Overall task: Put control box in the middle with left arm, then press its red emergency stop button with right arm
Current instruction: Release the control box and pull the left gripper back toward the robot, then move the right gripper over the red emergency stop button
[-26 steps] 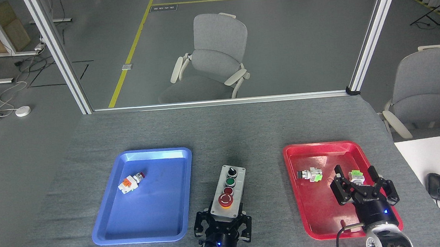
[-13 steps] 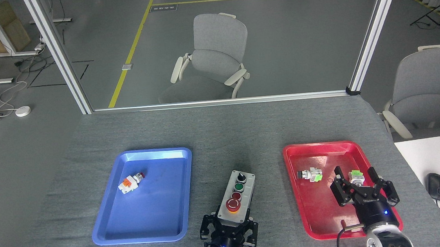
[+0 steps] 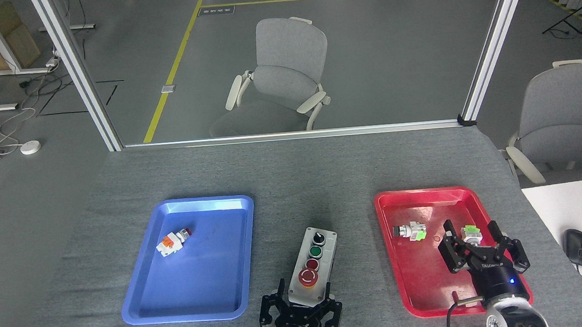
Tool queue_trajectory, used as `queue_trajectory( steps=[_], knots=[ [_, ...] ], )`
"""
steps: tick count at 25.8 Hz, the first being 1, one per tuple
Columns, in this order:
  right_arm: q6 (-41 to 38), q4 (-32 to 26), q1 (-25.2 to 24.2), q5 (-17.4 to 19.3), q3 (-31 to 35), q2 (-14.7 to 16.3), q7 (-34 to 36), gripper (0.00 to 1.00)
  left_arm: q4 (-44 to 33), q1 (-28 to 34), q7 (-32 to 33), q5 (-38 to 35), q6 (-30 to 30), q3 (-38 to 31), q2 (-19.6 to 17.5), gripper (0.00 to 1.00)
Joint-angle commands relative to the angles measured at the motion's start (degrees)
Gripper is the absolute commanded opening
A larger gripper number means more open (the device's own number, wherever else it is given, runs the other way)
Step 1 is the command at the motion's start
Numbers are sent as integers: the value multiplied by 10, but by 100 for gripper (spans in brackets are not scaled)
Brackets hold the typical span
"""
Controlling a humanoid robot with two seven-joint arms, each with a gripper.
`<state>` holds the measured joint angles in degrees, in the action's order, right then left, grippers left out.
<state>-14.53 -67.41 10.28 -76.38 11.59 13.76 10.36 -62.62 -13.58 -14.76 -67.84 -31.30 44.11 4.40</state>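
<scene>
On the grey counter [image 3: 323, 181], the control box [image 3: 313, 259] lay between the blue tray [image 3: 141, 300] at nine o'clock and the red tray [image 3: 392, 259] at three, its near end inside the left pincer's [image 3: 301, 311] spread fingers, apparently for positioning, while the right pincer [image 3: 477, 253] hovered released over the red tray.

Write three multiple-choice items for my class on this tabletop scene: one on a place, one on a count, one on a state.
1. Where does the control box lie?
A. in the blue tray
B. on the grey tabletop between the trays
C. in the red tray

2. How many loose switches lie in the red tray?
A. one
B. two
C. four

3. How is the left gripper?
A. open around the box's near end
B. shut on a switch
C. open over the blue tray

Key: 1 B, bare felt lies on both sides of it; 2 B, one green-based switch and another beside the right gripper; 3 A, its fingers are spread either side of the box.
</scene>
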Motion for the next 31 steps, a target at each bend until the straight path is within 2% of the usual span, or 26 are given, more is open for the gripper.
queue_trajectory(
  steps=[1,3,4,7,8,10,11,17,19,23,28,31],
  knots=[
    [-1,0,0,0,-1,5,3,98,-116,52,-1,-6,-52,-18,-90,100],
    [-4,0,2,0,-1,7,3,96,-163,85,-10,-12,-51,-42,-122,100],
    [-10,0,3,0,0,8,3,92,-186,98,-17,-14,-50,-58,-138,100],
    [-36,0,5,3,0,7,8,65,-240,123,-16,-16,-31,-122,-183,100],
    [-48,0,8,11,0,8,9,56,-247,132,-15,-15,-18,-145,-190,100],
    [-78,0,14,40,-1,8,9,54,-257,145,-13,-14,8,-190,-193,100],
    [-97,0,14,53,-1,9,8,50,-261,152,-12,-14,20,-213,-199,100],
    [-218,1,16,61,-2,18,9,3,-254,172,-1,-7,107,-304,-207,100],
    [-247,1,21,61,-17,15,9,0,-239,172,8,-7,143,-316,-207,100],
    [-263,7,56,62,-98,10,8,0,-216,168,10,-7,200,-334,-207,100],
    [-260,61,126,60,-252,-17,3,0,-204,160,15,-6,318,-427,-206,100],
    [-265,76,134,60,-302,-33,2,0,-197,149,15,-6,363,-462,-200,99]
  ],
)
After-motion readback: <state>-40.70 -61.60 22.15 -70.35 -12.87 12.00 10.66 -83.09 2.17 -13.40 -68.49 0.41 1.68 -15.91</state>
